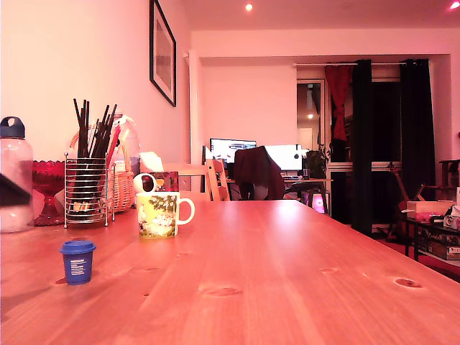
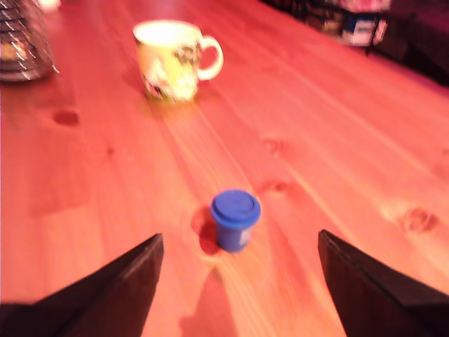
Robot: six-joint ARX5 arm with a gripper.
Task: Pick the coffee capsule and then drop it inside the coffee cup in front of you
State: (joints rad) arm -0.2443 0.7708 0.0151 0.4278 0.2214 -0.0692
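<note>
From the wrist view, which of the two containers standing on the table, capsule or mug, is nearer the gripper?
The blue coffee capsule, small and lidded, stands just ahead of the open gripper. The yellow-green mug with its white handle stands farther off.

You've got the capsule (image 1: 77, 261) standing on the table (image 1: 287, 273), near the front edge at the exterior view's left. Cup (image 1: 159, 214) sits farther back and to that view's right of it, well apart, handle pointing to that view's right. Wire holder (image 1: 87, 192) stands behind the capsule, left of the cup; bottle (image 1: 14, 176) is at the far left edge. In the wrist view the capsule (image 2: 235, 219) lies ahead of the gripper (image 2: 238, 281), between its spread fingers (image 2: 126, 281), untouched; cup (image 2: 168, 60) beyond it.
</note>
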